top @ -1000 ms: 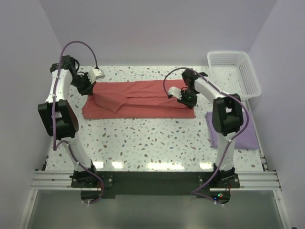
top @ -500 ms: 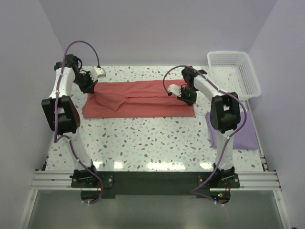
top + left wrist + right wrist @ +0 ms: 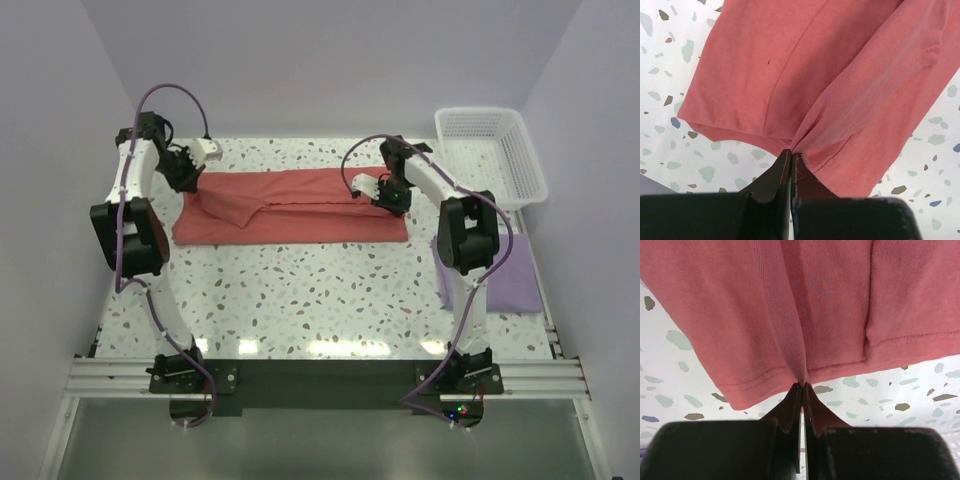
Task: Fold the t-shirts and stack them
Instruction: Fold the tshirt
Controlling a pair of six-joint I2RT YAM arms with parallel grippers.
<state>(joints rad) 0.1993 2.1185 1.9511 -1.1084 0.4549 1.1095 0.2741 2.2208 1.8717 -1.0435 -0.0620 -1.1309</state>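
Currently, I have the left pincer (image 3: 791, 156) and right pincer (image 3: 803, 386) each clamped on opposite end edges of the salmon t-shirt (image 3: 300, 205), which lies across the far desk (image 3: 300, 290). The knit looks soft, light and prone to sagging; I judge the hems the best hold.

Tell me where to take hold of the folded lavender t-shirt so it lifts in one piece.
Pinch the lavender t-shirt at its exposed right edge, coming down from above with one finger slid under all layers. It lies flat as a folded rectangle, nothing raised to grab, and the right arm covers its left part, so that edge is probably easiest.
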